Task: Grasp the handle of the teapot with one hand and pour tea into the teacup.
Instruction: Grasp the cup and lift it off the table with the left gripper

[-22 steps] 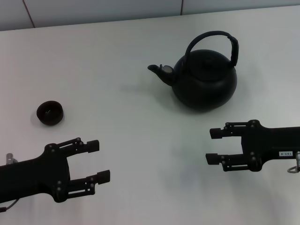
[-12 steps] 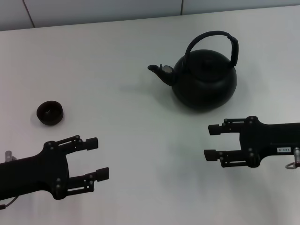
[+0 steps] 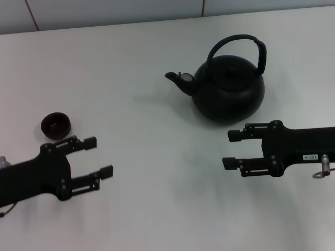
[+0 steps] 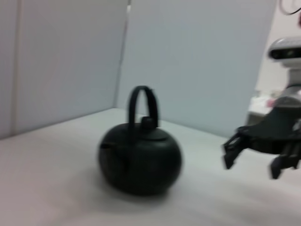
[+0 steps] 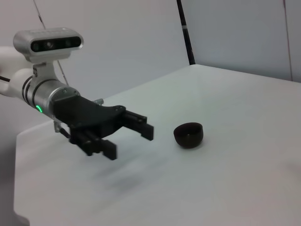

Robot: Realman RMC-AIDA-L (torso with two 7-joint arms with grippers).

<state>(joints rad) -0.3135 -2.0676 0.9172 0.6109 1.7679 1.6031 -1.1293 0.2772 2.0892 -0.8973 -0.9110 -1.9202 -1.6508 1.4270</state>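
The right hand (image 3: 228, 149) was open just near of the pot (image 3: 229, 91), the left hand (image 3: 99, 157) open by the cup (image 3: 55, 125). Reaching well meant rising to the handle (image 3: 238, 43) and centring the hoop between the fingers.

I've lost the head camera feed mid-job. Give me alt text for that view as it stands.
A large round matte-black teapot with an arched handle stands on the white table, spout pointing toward the robot's left. The open right gripper hovers just in front of it; the open left gripper hovers beside a tiny dark round teacup.
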